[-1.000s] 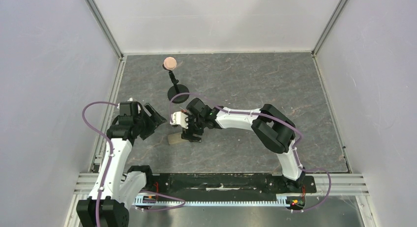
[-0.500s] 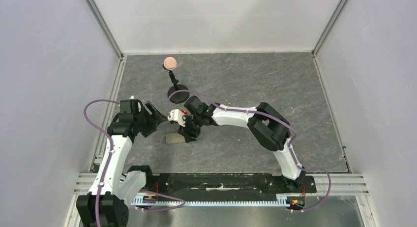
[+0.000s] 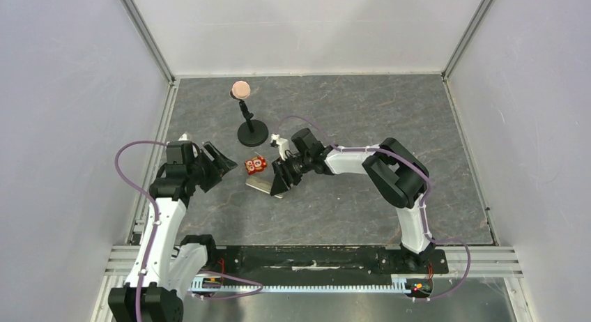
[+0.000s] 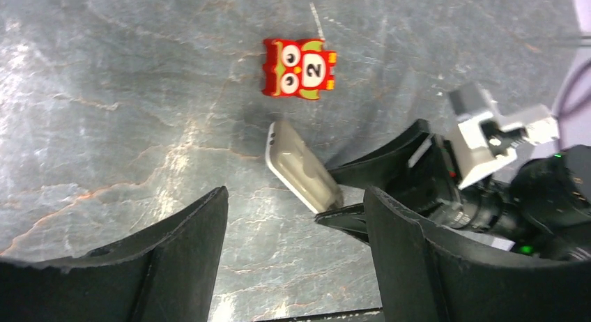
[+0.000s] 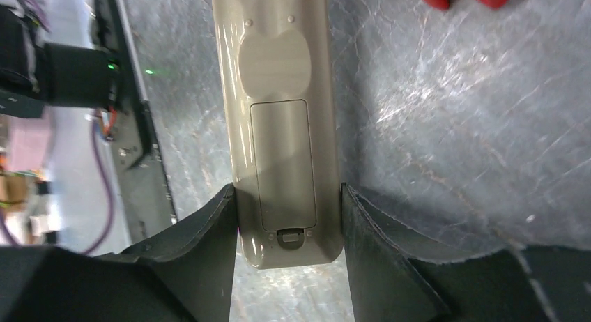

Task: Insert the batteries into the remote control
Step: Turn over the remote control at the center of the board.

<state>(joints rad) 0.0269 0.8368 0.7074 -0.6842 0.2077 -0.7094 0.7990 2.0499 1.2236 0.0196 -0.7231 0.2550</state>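
The remote control [image 5: 282, 120] shows its tan back side, with the battery cover [image 5: 282, 165] closed. My right gripper [image 5: 288, 188] is shut on the remote's cover end, one finger against each long side. In the top view the remote [image 3: 261, 185] sticks out to the left of the right gripper [image 3: 280, 179], low over the table. It also shows in the left wrist view [image 4: 303, 170]. My left gripper [image 4: 295, 196] is open and empty, a short way left of the remote [image 3: 219, 162]. No batteries are in view.
A small red square gadget with white circles [image 3: 256, 164] lies just beyond the remote, also in the left wrist view [image 4: 300, 67]. A black stand [image 3: 252, 134] with a round pinkish top [image 3: 240, 90] stands further back. Walls close in on the left, right and back.
My right gripper has swung right and turned low, taking the remote with it and turning it to a slant. The red gadget, hidden under the arm before, now shows. The left arm barely moved.
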